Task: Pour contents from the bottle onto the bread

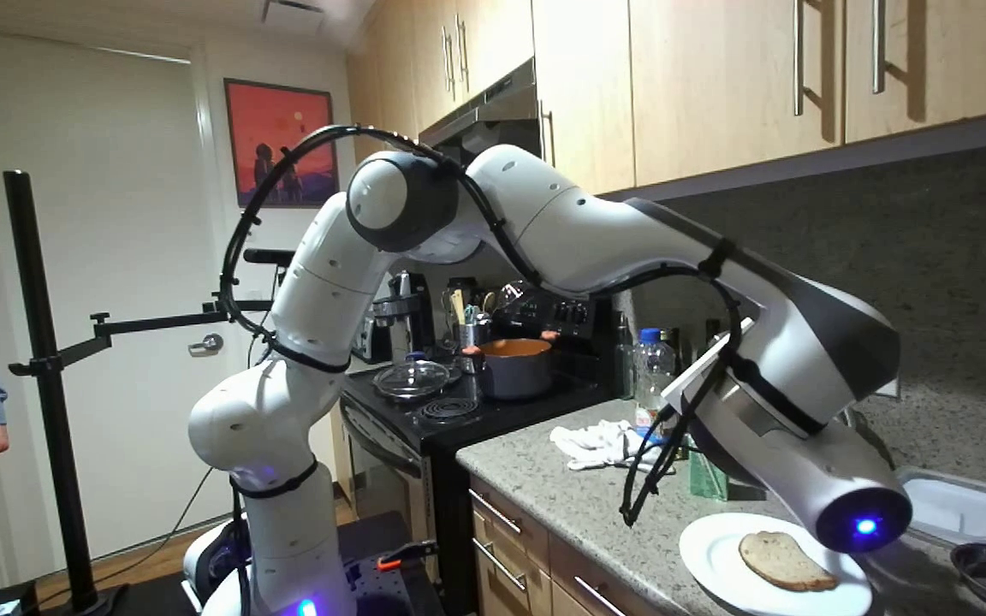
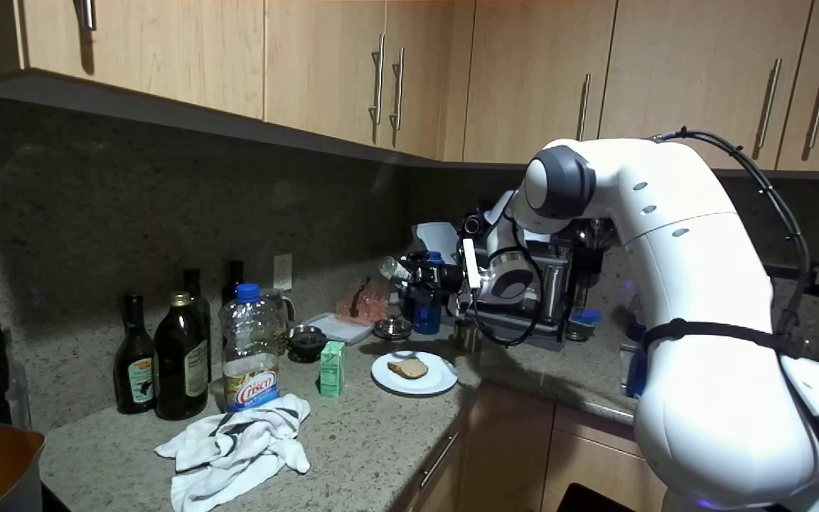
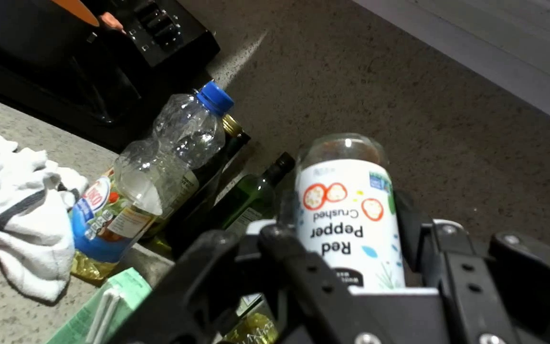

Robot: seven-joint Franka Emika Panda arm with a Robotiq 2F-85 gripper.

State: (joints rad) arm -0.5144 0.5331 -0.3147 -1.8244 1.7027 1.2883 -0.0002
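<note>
- Clear glass spice bottle, labelled "Red Pepper Crushed": raised off the speckled grey counter, tilted in an exterior view; lettering inverted in wrist view.
- Black two-finger gripper: jaws clamped on the bottle's sides.
- Flat light-brown slice of bread: lies on round white plate; cannot tell whether the bottle is directly above it.
- Green box-shaped carton: upright, between plate and clear plastic bottle with blue cap.
- White cloth with dark stripes: crumpled, just beside the plastic bottle.
- Grey pot with orange interior: on black stove.
</note>
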